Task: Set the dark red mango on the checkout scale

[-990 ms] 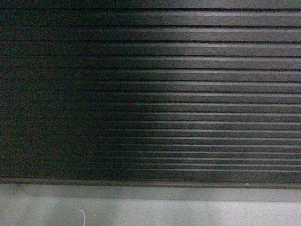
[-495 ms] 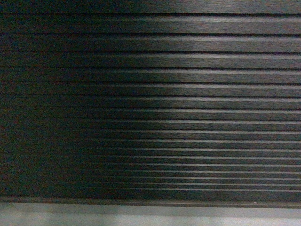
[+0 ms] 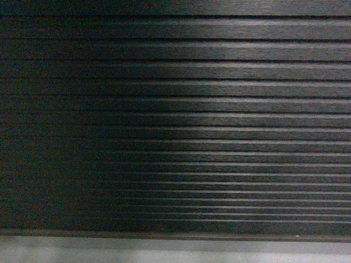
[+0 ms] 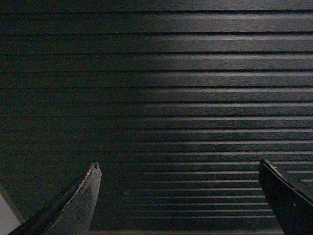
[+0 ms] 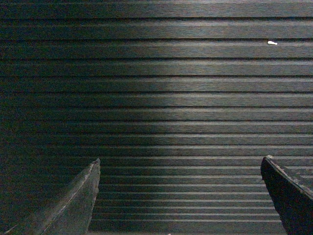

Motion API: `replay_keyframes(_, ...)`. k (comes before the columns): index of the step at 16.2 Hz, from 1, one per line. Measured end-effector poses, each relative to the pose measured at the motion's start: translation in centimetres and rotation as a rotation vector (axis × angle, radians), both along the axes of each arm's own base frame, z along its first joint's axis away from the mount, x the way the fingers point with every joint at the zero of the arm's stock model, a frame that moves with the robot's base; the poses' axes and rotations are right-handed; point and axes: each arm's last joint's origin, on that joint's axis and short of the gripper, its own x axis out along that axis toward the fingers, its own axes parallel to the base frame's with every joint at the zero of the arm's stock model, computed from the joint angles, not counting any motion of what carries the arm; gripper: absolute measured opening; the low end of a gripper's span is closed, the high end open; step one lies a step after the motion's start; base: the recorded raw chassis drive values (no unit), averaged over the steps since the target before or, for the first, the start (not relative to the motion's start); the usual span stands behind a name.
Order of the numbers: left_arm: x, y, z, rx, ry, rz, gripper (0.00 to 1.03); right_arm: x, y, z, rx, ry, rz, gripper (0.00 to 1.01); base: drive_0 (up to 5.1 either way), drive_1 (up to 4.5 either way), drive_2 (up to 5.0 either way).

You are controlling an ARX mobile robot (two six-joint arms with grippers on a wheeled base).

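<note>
Dark ribbed panelling fills nearly all of every view: the front of the checkout counter (image 3: 175, 120), black w/ horizontal ridges running edge to edge. Light falls on the centre-right part of the panel; the left side sinks into shadow.

Head view: panel seen straight on, close. Along the bottom edge runs a thin band of pale grey floor (image 3: 175, 253), meeting the panel's lower lip. No arms or pincers show in this view.

Left wrist view: same ribbed front, seen close. Left pincer (image 4: 181, 166) enters from the bottom, its two dark pointed fingertips (image 4: 85, 196) spread wide apart, one at lower left, one at lower right, w/ nothing between them but the panel behind. A sliver of pale floor shows at the far bottom-left corner.

Right wrist view: again the ribbed front. Right pincer (image 5: 181, 164) likewise spread wide, one tip at lower left, one at lower right, nothing held. A small white speck (image 5: 272, 43) sits on one ridge near the upper right.

Mango and scale: neither shows in any view; the counter's top surface is out of frame, so their whereabouts can't be told. Only the counter's front face is visible.
</note>
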Motion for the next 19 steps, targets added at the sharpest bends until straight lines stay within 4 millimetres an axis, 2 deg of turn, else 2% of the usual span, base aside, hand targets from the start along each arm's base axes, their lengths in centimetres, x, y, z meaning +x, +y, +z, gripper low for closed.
replay_keyframes(19, 0.0, 0.0, -0.01, 0.001, 0.0, 0.001, 0.98, 0.0, 0.0, 0.0, 0.0, 0.0, 0.0, 0.98, 0.0, 0.0, 0.0)
